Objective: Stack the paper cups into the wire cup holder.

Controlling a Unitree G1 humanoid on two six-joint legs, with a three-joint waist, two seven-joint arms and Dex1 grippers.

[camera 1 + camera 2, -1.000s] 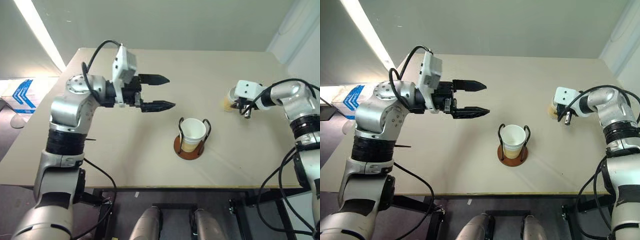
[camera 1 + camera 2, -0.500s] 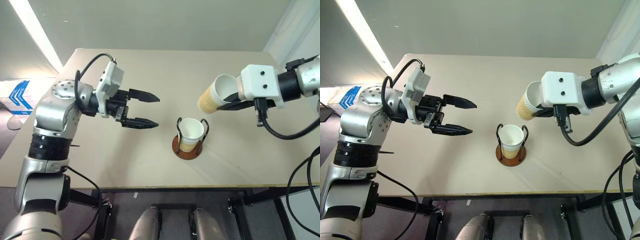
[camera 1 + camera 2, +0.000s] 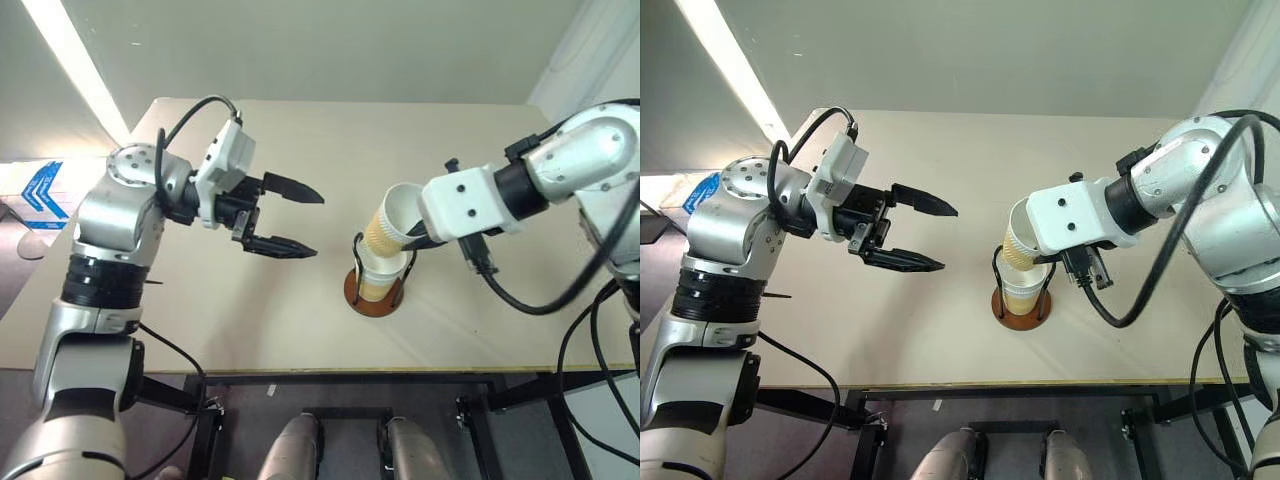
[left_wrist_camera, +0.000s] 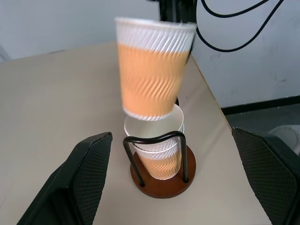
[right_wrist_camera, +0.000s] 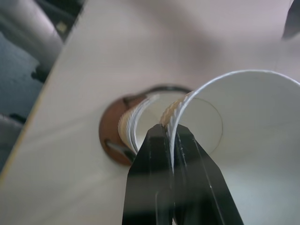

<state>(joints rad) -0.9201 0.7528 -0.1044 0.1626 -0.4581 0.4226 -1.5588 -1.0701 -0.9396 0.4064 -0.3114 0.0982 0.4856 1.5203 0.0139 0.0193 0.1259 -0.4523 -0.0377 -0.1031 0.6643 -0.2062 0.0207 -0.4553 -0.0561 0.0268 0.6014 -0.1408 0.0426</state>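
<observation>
The right gripper (image 5: 172,140) pinched the rim of a paper cup (image 3: 390,219) tilted just above the cups (image 3: 377,272) seated in the wire cup holder (image 3: 375,293), while the left gripper (image 3: 297,219) stood spread beside the holder.

Right gripper (image 3: 412,236) holding tilted paper cup (image 3: 391,221) over cup in wire cup holder (image 3: 377,285), left gripper (image 3: 306,221) spread wide

No readable text, label, brand or number anywhere. Only sign: blue chevron arrows on a white box beside the counter (image 3: 300,130), pointing away from it; nothing printed on the paper cups (image 4: 152,70).
</observation>
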